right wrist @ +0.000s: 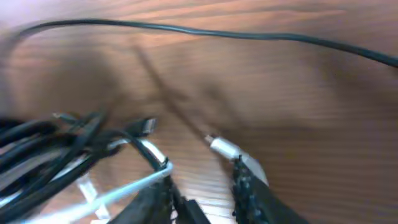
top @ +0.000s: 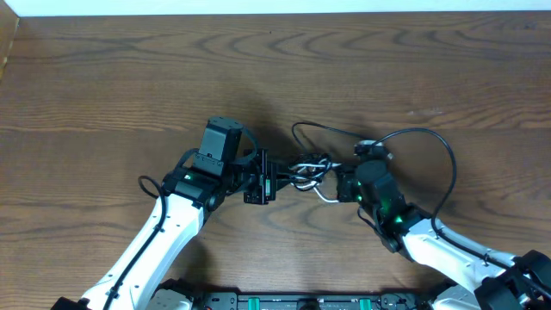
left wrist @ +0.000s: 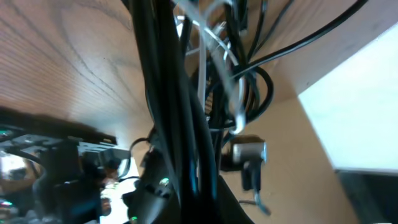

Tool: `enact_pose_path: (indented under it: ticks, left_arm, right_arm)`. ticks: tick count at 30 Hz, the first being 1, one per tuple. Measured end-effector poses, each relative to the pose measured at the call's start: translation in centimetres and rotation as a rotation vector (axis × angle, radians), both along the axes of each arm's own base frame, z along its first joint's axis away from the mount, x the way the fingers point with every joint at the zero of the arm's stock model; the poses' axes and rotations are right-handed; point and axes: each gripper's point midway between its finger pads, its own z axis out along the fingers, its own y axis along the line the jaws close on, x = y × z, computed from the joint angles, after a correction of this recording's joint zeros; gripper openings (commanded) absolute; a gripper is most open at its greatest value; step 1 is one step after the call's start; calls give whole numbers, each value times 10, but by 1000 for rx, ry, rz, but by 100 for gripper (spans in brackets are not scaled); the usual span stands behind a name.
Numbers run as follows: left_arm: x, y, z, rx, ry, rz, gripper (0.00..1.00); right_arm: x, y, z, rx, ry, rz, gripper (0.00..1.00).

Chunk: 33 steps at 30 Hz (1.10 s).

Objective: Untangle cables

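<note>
From overhead you see the cables (top: 308,170) knotted in a small clump at the middle of the table (top: 129,77), right between your two arms. Your left gripper (top: 258,176) sits at the clump's left edge and your right gripper (top: 343,182) at its right edge. One black loop (top: 430,133) swings out wide to the right and curves back toward the right arm, and a bend of the white cord (top: 323,197) pokes out below the clump. In your left wrist view, a thick run of black cords (left wrist: 180,124) passes close in front of the lens, with the white cord (left wrist: 202,68) threaded among them and a metal plug (left wrist: 249,151) hanging just beside the bundle. The jaws there are clenched, apparently on those black cords, though you cannot see the fingers themselves. In your right wrist view, the right gripper (right wrist: 202,177) has its jaws parted with bare wood between them. A silver plug (right wrist: 222,147) touches one finger's tip, the white cord (right wrist: 118,193) crosses the other, and the bundle (right wrist: 43,155) lies to the left.
</note>
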Motion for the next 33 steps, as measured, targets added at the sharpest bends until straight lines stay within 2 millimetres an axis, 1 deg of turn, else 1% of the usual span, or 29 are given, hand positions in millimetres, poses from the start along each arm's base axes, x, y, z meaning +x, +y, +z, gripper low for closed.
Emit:
enact_pose_path:
  ticks: [2,4,7,11,14,16,19,21,22,25,28,31,33]
  left_arm:
    - [-1,-1,1,4,-39,-34,9]
    - [0,0,0,16,-84,-63,21]
    - [3,3,-3,61,-178,-108,39]
    - [15,13,-11,173,-304,-132,45]
    - [25,24,-18,275,-385,-136,57]
    - [30,31,-22,330,-417,-134,64]
    - [34,37,-25,384,-450,-138,68]
    - [36,39,-26,413,-490,-169,79]
    - [36,40,-26,427,-514,-189,81]
    - [36,40,-27,474,-616,-291,82]
    - [33,35,-28,509,-705,-393,82]
    - [30,31,-29,539,-760,-459,82]
    - [29,29,-30,565,-785,-487,82]
  right_arm:
    - [1,-7,-3,-9,14,-31,10]
    - [-1,-11,-5,-11,28,-39,11]
    - [-3,-15,-2,-5,39,-44,13]
    - [-7,-22,14,23,37,-50,13]
    - [-13,-26,27,54,37,-42,14]
    - [-18,-29,34,72,40,-39,17]
    - [-27,-33,45,97,40,-38,26]
    - [-31,-33,50,113,40,-38,27]
    - [-34,-34,50,124,54,-45,28]
    - [-39,-35,46,160,99,-81,28]
    - [-38,-34,40,183,132,-107,28]
    - [-32,-35,28,197,167,-147,27]
    - [-24,-36,18,211,188,-183,26]
